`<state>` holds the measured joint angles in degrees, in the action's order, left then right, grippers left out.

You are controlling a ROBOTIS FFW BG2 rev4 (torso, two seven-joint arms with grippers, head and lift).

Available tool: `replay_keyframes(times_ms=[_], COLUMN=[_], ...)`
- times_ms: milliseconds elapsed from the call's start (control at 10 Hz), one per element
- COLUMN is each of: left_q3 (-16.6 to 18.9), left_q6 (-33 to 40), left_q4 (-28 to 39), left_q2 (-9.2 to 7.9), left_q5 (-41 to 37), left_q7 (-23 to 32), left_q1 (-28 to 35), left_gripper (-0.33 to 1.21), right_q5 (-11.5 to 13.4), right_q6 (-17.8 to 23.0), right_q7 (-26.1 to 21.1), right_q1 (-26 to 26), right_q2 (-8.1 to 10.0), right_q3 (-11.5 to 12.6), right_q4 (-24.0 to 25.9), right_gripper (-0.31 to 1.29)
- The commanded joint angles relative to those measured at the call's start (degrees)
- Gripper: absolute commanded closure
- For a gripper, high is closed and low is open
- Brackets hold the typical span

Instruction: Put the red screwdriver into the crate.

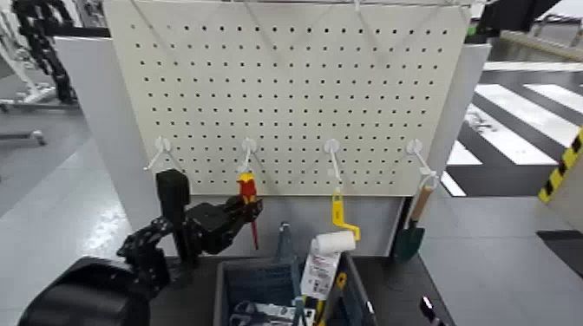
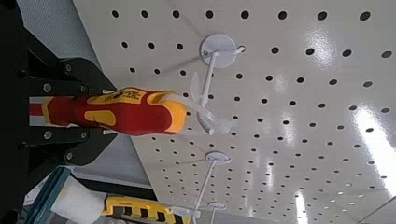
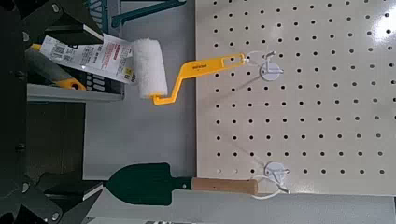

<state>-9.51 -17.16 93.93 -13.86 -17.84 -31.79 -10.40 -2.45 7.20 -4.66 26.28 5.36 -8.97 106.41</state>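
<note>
Presently the slim screwdriver with a red handle, a yellow-orange band and a thin red shaft (image 1: 248, 201) is seen hanging from a white plastic hook (image 1: 248, 149) on the cream perforated pegboard (image 1: 286, 87), its shaft pointing down. The left gripper (image 1: 236, 211) is raised to it, and in the left wrist view the handle (image 2: 121, 111) is framed between the black fingers (image 2: 56, 149), which appear closed against it, so the tool is judged to be grasped while its top is still caught at the hook (image 2: 213, 70). The dark blue-grey ribbed plastic crate (image 1: 260, 286) stands below and a little to the right of the tool, well apart from it, with some packaged items already inside. The right gripper is not seen in the head view; only dark fragments show at the edge of its own wrist view, but it is open. From here the main risk is judged to lie in the unhooking: if the handle is pulled straight outward instead of being lifted clear first, the loop could snag, the pegboard could be tugged, or the tool could be twisted out of the grip and dropped outside the crate. The yellow-handled paint roller with a white sleeve (image 1: 334, 227) hanging beside it and the green trowel with a wooden handle (image 1: 411, 227) could be knocked on the way down.
</note>
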Motion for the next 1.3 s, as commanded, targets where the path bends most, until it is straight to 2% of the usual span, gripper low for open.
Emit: replay_keyframes(times_ms=[100,700,900,1000,1300], left_q3=[2.6,5.9,7.8,9.2,8.9], left_q6=[-2.9,-10.4,-13.5,-14.7,-14.9], left_q4=[5.7,13.5,16.4,17.5,15.0], left_q2=[0.06,0.94,0.77,1.29,2.26], left_q5=[0.1,-1.0,-1.8,-1.8,-4.7], left_q7=[0.0,-1.7,-1.3,-1.3,-1.9], left_q1=[2.7,7.8,10.0,11.2,12.1], left_gripper=[1.19,1.19,1.19,1.19,1.19], right_q5=[-0.1,-0.5,-0.5,-0.5,-0.6], right_q6=[-0.2,-0.6,-0.6,-0.6,-0.6], right_q7=[0.0,0.0,0.0,0.0,0.0], right_q1=[-0.1,-0.5,-0.5,-0.5,-0.5], right_q2=[0.00,0.44,0.44,0.35,0.35], right_q3=[0.0,-0.2,-0.2,-0.2,-0.3], right_q4=[-0.2,-0.4,-0.5,-0.6,-0.6], right_gripper=[0.20,0.20,0.20,0.20,0.20])
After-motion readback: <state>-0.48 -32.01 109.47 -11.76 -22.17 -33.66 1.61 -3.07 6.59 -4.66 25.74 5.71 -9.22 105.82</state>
